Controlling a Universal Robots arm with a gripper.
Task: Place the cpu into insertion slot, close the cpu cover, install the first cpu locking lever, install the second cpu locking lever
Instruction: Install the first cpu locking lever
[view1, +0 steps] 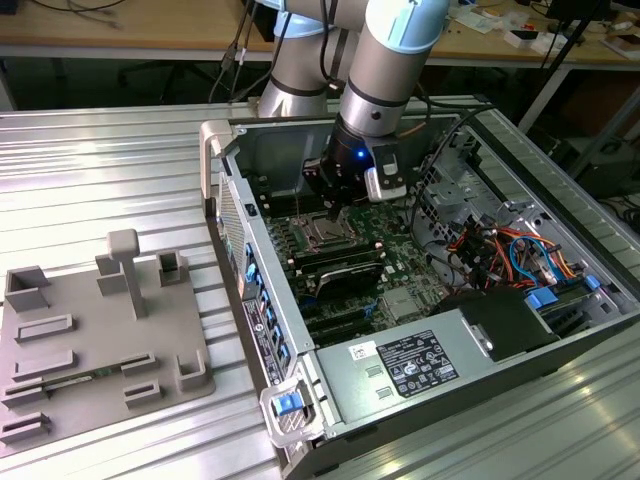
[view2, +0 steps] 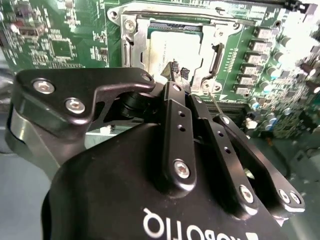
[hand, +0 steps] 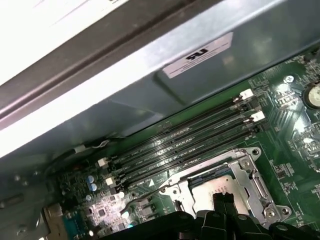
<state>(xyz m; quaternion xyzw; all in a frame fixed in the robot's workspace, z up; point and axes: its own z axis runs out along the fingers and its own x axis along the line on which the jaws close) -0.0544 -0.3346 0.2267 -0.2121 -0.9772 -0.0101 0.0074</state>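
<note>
We judge the lever step in hand — the cpu (view2: 172, 42) under the closed cpu cover (view2: 136, 50), upper centre — so the gripper (view2: 179, 70), jaws nearly together, needs precise aim.

black gripper (view2: 179, 70), fingertips pressed together, over corner of silver cpu cover (view2: 140, 45), cpu (view2: 172, 45) inside, green motherboard (view2: 75, 30)

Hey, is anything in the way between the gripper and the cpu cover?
Nothing visible does. In the second wrist view the gripper hangs right over the cpu cover, with no cable or part between them. The memory slots, seen in the first wrist view, lie beside it.
</note>
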